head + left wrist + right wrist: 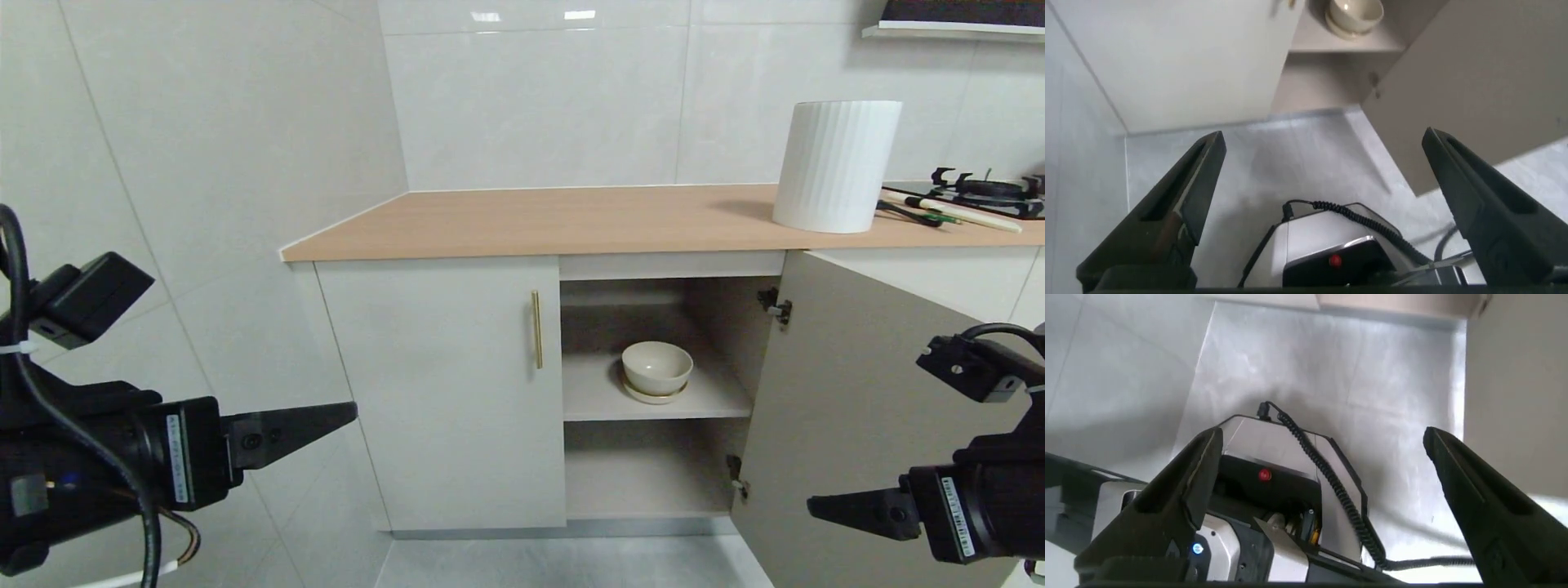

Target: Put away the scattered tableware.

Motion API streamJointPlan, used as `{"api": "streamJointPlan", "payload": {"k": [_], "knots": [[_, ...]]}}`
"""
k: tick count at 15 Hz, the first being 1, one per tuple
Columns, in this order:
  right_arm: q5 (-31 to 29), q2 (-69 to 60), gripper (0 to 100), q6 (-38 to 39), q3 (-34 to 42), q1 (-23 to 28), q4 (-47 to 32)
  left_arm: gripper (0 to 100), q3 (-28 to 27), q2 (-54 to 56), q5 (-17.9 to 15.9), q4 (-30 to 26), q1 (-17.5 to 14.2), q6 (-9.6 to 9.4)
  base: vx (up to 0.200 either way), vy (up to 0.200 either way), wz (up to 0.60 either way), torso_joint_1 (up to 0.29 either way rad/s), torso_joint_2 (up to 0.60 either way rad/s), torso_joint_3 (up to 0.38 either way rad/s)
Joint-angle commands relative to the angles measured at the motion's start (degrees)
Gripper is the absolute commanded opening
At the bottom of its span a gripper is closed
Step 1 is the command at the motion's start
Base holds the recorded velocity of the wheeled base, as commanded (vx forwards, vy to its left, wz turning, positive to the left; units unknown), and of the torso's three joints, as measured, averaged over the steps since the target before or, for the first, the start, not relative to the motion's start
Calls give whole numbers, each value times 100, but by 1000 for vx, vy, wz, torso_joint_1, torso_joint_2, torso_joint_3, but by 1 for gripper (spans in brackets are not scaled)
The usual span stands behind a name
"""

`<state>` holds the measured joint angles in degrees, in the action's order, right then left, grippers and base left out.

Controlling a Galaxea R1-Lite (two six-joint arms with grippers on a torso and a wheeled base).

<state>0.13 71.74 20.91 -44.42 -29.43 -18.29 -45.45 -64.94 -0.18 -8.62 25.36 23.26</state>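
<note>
Jaws released and empty, the left gripper [1323, 137] and right gripper [1321, 434] hang over the floor [571, 563] before a cabinet [441, 392], whose right door [824, 408] is open. A cream bowl [657, 366] sits on a plate [653, 398] mid-way along the upper shelf [722, 396], near its front edge. On the countertop [571, 220], loose utensils [955, 212] lie beside a white ribbed canister [837, 163] toward the right edge.

The right tool [1321, 435] gapes wide above the grey floor [1388, 367].
</note>
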Motion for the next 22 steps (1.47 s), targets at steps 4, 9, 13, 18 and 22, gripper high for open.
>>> {"api": "streamJointPlan", "payload": {"k": [4,9,13,18,22], "knots": [[-5,200,100,45,-40,34,18,100,45,-72,-8,1,31,3,-200,0,0,5,4,4],[-224,349,100,414,-242,42,18,100,71,-80,-8,9,40,3,-40,0,0,2,0,0],[-233,349,100,432,-234,42,9,100,71,-124,-8,9,40,3,0,0,0,0,0,0],[-673,516,100,423,-207,42,-8,100,71,-124,1,9,40,-32,0,-80,0,2,1,1],[-831,657,100,423,-207,113,-105,100,71,-124,1,9,40,-85,0,-200,0,7,5,2]]}}
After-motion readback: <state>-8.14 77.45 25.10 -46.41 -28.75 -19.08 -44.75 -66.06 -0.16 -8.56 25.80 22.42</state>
